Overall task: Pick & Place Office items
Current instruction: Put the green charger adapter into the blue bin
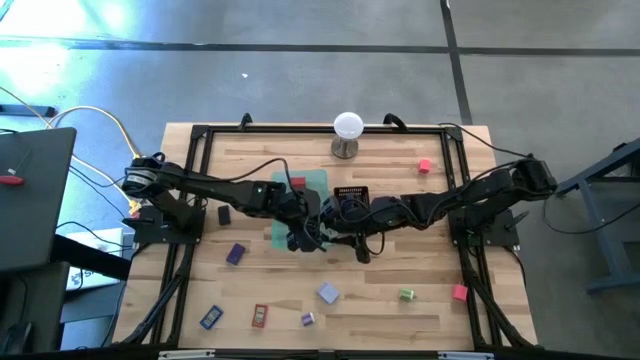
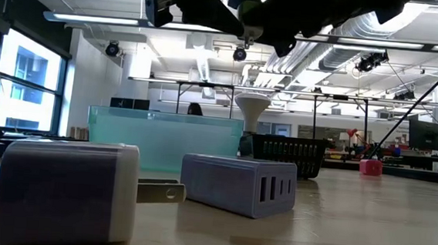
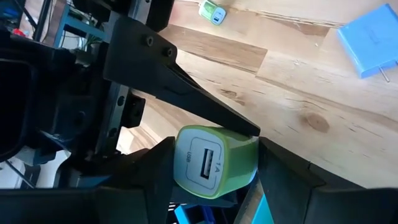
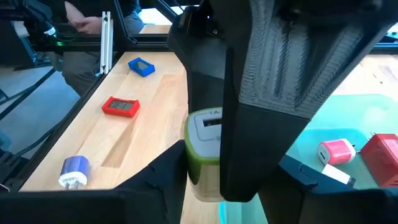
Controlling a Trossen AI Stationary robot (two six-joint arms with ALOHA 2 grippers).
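Note:
A lime-green USB charger hangs in the air at mid-table, where my two arms meet. My left gripper is shut on it, and its USB port faces that wrist. My right gripper comes in from the table's right, close against the same charger. My left gripper stands in front of it there. In the high view both grippers, left and right, hover by the near end of the translucent green tray, which holds a pink charger and a red one. My left gripper pinches the green charger by two opposite sides between its two fingers. It comes slanting down from the table's left. The charger is lifted clear of the table, with its port face tipped toward the wrist.
A black mesh tray and a white ball on a metal stand stand behind the grippers. Loose items lie around: pink, red, green, lavender, purple, black, blue, red.

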